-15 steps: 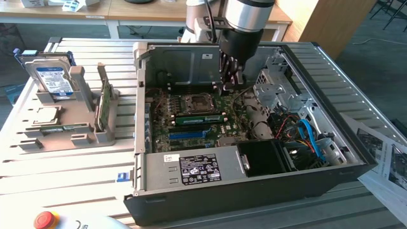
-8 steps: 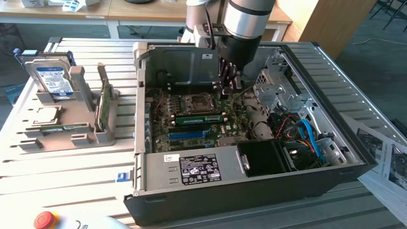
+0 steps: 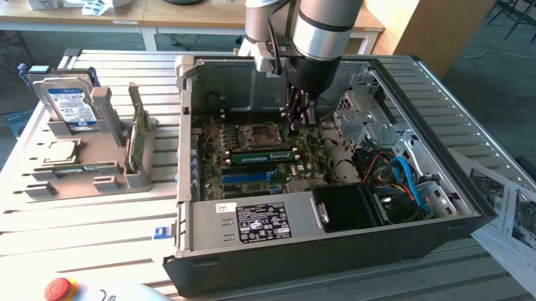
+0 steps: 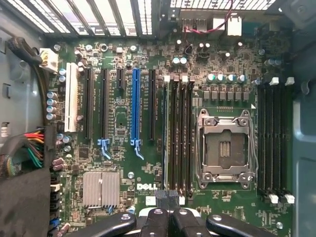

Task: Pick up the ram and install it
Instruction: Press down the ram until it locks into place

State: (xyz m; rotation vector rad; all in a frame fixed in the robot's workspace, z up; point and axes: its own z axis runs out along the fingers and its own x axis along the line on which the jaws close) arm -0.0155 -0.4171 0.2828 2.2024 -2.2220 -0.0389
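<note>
- Here, your grey robot arm (image 3: 322, 28) reaches down into the open black computer case (image 3: 335, 251), which lies on the white slatted table (image 3: 84, 219).
- Your gripper (image 3: 303, 116) hangs over the big green motherboard (image 3: 305, 164), close to the square silver chip socket (image 3: 257, 133).
- Look at the wrist view: the black fingers (image 4: 180, 217) are pressed together, and you can see nothing held between them.
- The ram (image 3: 262, 156), a long thin green stick with a white label, sits in a black slot on the motherboard.
- It lies between the chip socket and the long blue slot (image 3: 251, 177).
- In the wrist view you see the ram (image 4: 165, 138) from its thin edge, in the black slot farthest from the socket (image 4: 224, 148) on the side of the blue slot (image 4: 136, 106).
- The tip of the gripper (image 4: 168, 197) is right over one end of that row of slots. You cannot tell if it touches the ram.
- On the exterior view's left, a grey plastic stand (image 3: 100, 157) sits on the table, beside the case.
- A silver hard drive with a blue and white label (image 3: 69, 103) stands up in that stand.
- Another thin green board (image 3: 137, 135) stands on its edge in the same stand.
- A round red button (image 3: 60, 288) sits at the near edge of the table.
</note>
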